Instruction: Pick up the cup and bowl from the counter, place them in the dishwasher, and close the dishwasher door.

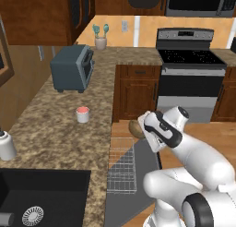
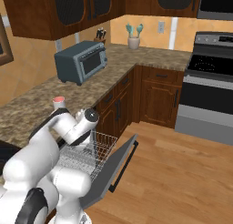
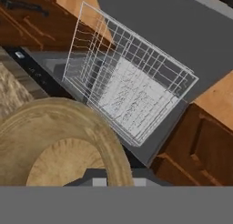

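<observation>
My gripper (image 1: 142,128) is shut on the rim of the tan-brown bowl (image 1: 136,128), which hangs just off the counter (image 1: 55,129) edge, above the far end of the dishwasher's pulled-out wire rack (image 1: 122,164). In the hand view the bowl (image 3: 59,136) looms at lower left, with the rack (image 3: 132,91) and the grey inner face of the dishwasher door (image 3: 182,36) above and to the right of it. The door (image 2: 111,170) is folded down and open. The white cup (image 1: 83,114) with its salmon-red top stands alone on the counter in front of the toaster, also seen as the cup (image 2: 58,100) behind my arm.
A blue-grey toaster (image 1: 73,68) sits at the back of the counter, with a beige utensil pot (image 1: 100,40) in the corner. The stove (image 1: 189,69) stands to the right. A white jar (image 1: 6,145) and the black sink (image 1: 41,198) are at near left.
</observation>
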### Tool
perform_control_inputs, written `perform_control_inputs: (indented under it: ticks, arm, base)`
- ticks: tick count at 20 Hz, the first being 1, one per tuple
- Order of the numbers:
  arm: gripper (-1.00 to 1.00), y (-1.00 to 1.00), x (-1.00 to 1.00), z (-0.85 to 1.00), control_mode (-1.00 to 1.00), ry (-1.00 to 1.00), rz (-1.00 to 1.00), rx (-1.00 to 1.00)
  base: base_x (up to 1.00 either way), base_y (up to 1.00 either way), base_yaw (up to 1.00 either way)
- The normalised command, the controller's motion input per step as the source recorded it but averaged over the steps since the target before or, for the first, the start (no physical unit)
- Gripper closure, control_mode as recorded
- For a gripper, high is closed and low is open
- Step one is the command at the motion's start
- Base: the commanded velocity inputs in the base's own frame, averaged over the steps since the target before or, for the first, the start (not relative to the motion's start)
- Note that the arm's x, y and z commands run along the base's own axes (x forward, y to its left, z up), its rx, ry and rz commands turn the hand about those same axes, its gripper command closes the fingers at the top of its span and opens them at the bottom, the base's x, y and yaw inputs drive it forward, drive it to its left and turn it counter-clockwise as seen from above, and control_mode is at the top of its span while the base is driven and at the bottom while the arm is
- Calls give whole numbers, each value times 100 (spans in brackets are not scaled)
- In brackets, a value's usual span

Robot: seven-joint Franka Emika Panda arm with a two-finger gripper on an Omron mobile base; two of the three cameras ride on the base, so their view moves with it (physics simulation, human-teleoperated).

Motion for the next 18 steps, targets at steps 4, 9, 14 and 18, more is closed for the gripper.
perform_control_inputs:
  ticks: [4, 9, 14, 18]
  arm:
    - [100, 13, 0, -14, -100, 24, -27, 18]
    - [100, 13, 0, -9, -100, 27, -28, 13]
    - [100, 0, 0, -6, -100, 12, -16, 6]
    - [100, 0, 4, -21, -100, 9, -11, 0]
  base:
    - [0, 0, 0]
    - [0, 0, 0]
    - [0, 0, 0]
    - [0, 0, 0]
